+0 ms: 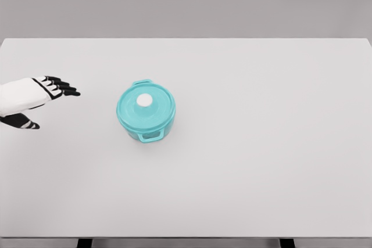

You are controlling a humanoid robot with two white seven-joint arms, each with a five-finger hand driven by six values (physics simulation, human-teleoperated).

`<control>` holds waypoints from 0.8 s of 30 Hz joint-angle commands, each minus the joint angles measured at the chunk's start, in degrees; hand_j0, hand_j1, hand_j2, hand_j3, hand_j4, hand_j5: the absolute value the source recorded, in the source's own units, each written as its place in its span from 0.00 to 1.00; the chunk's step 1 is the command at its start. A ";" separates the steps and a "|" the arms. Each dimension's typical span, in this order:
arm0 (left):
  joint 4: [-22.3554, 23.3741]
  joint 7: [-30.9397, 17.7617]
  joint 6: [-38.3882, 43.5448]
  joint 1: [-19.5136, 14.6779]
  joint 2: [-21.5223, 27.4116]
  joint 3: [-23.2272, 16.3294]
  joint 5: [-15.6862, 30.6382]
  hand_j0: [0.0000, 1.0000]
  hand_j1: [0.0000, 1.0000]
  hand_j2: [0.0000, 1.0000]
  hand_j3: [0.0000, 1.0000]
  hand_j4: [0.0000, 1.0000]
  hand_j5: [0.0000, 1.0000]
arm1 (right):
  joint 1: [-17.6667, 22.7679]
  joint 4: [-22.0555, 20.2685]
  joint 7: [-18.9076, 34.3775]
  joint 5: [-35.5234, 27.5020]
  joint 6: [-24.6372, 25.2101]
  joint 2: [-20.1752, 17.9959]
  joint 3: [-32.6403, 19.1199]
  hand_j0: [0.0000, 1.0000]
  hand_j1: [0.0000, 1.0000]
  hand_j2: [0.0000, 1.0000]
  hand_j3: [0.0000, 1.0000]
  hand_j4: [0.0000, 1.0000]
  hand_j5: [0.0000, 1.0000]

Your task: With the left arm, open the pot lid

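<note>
Reaching from well apart with fingers spread and empty, the left hand may miss the lid's small white knob and shove the pot sideways.

The teal pot before me sits upright, its lid closed on top, white knob centred, two side handles.

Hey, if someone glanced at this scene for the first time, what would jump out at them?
The teal pot stands out, left of the white table's middle, its lid on and topped with a white knob. The left hand shows at the left edge, fingers spread, apart from the pot.
</note>
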 commanded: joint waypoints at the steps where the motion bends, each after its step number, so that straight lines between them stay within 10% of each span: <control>1: -0.05 -0.07 0.13 -0.09 -0.30 -0.12 0.27 1.00 1.00 1.00 1.00 1.00 1.00 | 0.00 -0.03 0.02 -0.03 -0.04 -0.01 0.02 1.00 1.00 1.00 1.00 1.00 1.00; 15: -2.51 -4.47 0.13 -2.37 -0.30 -1.08 -0.43 1.00 1.00 1.00 1.00 1.00 1.00 | 0.44 0.06 0.02 -0.03 0.05 -0.01 0.02 1.00 1.00 1.00 1.00 1.00 1.00; 20: -1.80 -4.82 0.13 -29.17 2.34 -29.64 3.70 1.00 1.00 1.00 1.00 1.00 1.00 | 0.44 0.06 0.02 -0.03 0.05 -0.01 0.02 1.00 1.00 1.00 1.00 1.00 1.00; 24: -5.41 -4.82 0.13 -37.53 -3.37 -31.40 3.61 1.00 1.00 1.00 1.00 1.00 1.00 | 0.44 0.06 0.02 -0.03 0.05 -0.01 0.02 1.00 1.00 1.00 1.00 1.00 1.00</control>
